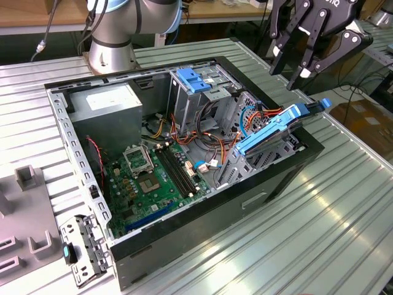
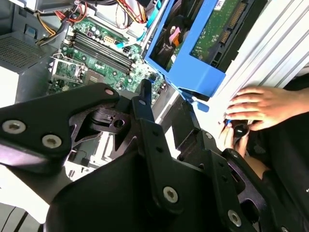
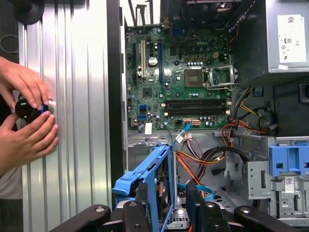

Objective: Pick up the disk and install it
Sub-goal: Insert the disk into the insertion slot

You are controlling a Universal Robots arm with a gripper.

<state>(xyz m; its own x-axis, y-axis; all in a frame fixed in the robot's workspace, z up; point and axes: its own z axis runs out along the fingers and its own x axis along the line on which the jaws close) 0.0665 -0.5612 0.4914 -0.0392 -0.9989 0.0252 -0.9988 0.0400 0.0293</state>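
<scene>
Fingers (image 1: 304,61) apart above disk (image 1: 270,132); hands (image 3: 29,135) nearby

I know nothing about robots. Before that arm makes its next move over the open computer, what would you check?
1. The pincer is open and empty: ok; its fingers are apart and hold nothing.
2. It is above the disk: ok; it hangs over it without touching.
3. The disk is seated in the computer case: not ok; it lies tilted, with one end poking above the rim.
4. People are clear: not ok; a person's hands rest on the table beside the case.
5. The orange wires are clear of the disk: cannot tell.
</scene>
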